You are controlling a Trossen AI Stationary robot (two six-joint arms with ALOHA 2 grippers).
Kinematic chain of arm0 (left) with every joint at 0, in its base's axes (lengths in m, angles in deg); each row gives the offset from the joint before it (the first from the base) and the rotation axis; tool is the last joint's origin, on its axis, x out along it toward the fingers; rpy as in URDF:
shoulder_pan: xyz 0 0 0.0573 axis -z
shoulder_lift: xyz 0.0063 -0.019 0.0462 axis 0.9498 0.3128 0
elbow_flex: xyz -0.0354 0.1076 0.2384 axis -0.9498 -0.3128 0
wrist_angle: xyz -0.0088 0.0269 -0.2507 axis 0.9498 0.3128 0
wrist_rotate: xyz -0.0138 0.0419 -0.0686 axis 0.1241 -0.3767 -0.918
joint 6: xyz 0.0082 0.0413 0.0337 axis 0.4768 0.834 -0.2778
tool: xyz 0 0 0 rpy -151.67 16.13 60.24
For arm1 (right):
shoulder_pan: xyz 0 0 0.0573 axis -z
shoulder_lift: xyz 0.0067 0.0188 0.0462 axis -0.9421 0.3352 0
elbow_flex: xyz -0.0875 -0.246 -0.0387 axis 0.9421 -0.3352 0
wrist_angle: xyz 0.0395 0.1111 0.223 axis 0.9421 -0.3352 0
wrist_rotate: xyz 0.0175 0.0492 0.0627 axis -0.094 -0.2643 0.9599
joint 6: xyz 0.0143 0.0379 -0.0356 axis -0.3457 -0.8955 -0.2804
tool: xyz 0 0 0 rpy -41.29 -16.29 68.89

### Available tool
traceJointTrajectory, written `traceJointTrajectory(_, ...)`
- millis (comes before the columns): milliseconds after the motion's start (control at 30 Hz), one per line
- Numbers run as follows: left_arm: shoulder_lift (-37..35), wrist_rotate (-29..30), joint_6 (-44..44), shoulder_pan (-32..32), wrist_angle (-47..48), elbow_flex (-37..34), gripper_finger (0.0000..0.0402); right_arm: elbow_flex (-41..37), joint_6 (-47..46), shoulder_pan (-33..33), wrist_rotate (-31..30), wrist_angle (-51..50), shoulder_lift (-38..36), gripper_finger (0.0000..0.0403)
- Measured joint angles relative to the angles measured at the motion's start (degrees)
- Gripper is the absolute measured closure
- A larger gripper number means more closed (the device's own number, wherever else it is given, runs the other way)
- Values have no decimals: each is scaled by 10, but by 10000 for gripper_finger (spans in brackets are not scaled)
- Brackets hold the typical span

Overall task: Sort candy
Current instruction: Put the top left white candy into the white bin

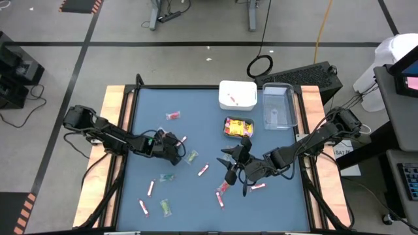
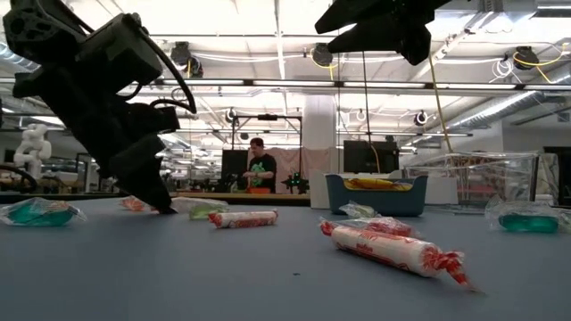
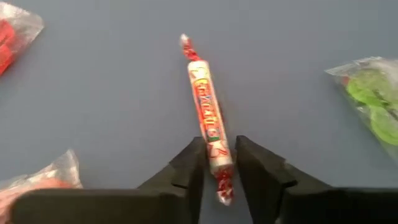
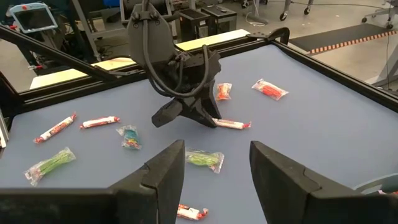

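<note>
- The left gripper point(image 3: 219, 163) is seen low over the blue table point(image 1: 196, 196), its fingers set on either side of one end of a pink-white stick point(image 3: 205, 112); whether the pads press the wrapper or only flank it cannot be told for certain.
- The stick lies flat on the table, only its near end between the fingers, most of it reaching out beyond the tips.
- The right gripper point(image 4: 214, 165) is held above the table nearer the right side, fingers spread and empty.
- The rest of the candy is scattered over the table: a green piece point(image 3: 373, 99) near the stick, red pieces and more sticks farther off. A teal tray point(image 1: 238, 126) with yellow packets, a white tub point(image 1: 237, 94) and a clear box point(image 1: 279, 106) stand at the far edge.
- A grip this near the end is judged risky: the stick could pivot, droop or slide out when raised.
- If only the twisted wrapper tail is caught, it may pull free.
- The green piece nearby could be nudged if the arm swings that way.
</note>
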Motion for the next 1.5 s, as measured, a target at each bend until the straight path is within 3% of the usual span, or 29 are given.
traceJointTrajectory(167, 0, 8, 28, 9, -8, -3, 370, 0, -1, 0, 0, 0, 0, 232)
traceJointTrajectory(300, 0, 11, 57, 14, -27, -3, 373, 0, 5, 0, -1, 1, 6, 232)
traceJointTrajectory(500, -17, -8, 108, 14, -33, 12, 351, 0, 49, 2, 0, 24, 57, 232)
traceJointTrajectory(767, -69, -31, 139, 19, -34, 19, 346, 0, 114, 21, 8, 152, 154, 232)
traceJointTrajectory(1000, -72, -35, 146, 25, 7, 19, 344, 2, 138, 54, 90, 215, 194, 232)
traceJointTrajectory(1233, -66, -35, 133, 24, 9, 18, 342, 23, 144, 64, 110, 214, 217, 232)
traceJointTrajectory(1500, -40, -12, 81, 27, 2, -8, 277, 34, 168, 59, 110, 215, 217, 232)
